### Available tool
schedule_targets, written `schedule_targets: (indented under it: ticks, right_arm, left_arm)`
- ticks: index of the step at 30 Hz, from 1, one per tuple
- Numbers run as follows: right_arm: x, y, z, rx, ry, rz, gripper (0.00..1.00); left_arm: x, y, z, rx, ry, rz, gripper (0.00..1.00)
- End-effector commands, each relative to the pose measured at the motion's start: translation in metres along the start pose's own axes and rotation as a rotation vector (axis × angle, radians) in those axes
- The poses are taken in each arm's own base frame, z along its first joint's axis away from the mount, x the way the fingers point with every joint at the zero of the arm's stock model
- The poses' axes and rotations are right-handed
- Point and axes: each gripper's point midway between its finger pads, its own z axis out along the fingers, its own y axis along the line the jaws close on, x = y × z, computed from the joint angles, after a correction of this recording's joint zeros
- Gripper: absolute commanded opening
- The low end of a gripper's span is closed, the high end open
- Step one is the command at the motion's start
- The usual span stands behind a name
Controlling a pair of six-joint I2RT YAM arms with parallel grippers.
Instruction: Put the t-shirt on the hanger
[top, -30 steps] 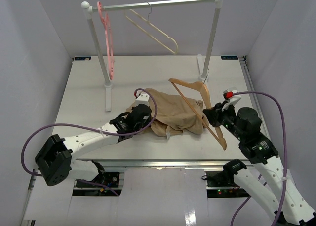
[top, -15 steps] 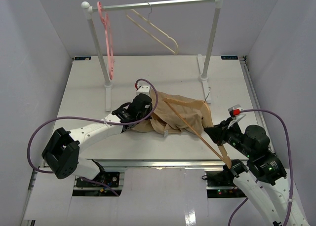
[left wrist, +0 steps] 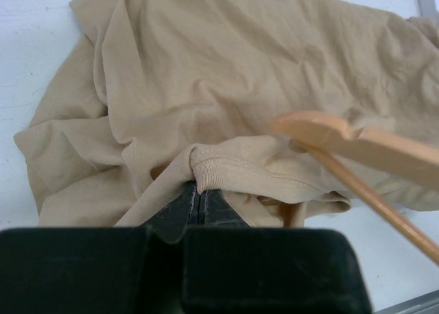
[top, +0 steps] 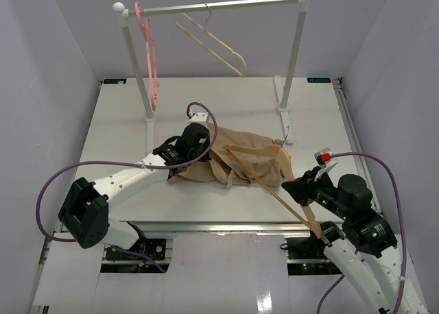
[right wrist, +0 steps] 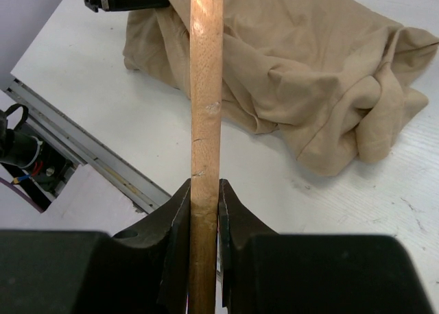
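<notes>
The top external camera sits high above and behind both arm bases. It looks down and forward across the whole tabletop (top: 123,122) to the clothes rail (top: 219,5) at the far side, and is the distant view. The left wrist camera rides just behind the left end effector (left wrist: 199,194) and looks along its fingers, very near the t-shirt (left wrist: 240,74) ahead of the tips. The right wrist camera looks along the right end effector (right wrist: 204,197) in the same way, up the hanger (right wrist: 206,88) between its fingers to the cloth beyond. All three views share the t-shirt and the hanger. The right wrist view also catches the left end effector far ahead, to the upper left.
</notes>
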Motion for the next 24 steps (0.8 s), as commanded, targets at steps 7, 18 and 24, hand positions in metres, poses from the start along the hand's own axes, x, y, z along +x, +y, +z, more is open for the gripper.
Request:
schedule_targets:
  ticks: [7, 18, 24]
  right_arm:
    - [-0.014, 0.020, 0.013, -0.139, -0.084, -0.018, 0.08]
    - [-0.014, 0.025, -0.001, -0.144, -0.089, -0.022, 0.08]
    - [-0.014, 0.029, -0.020, -0.142, -0.101, -0.036, 0.08]
  left_arm:
    - [-0.020, -0.007, -0.008, 0.034, -0.026, -0.002, 0.00]
    - [-0.026, 0.008, 0.003, -0.016, -0.018, -0.035, 0.00]
    - [-0.022, 0.013, 0.010, -0.034, -0.003, -0.037, 0.00]
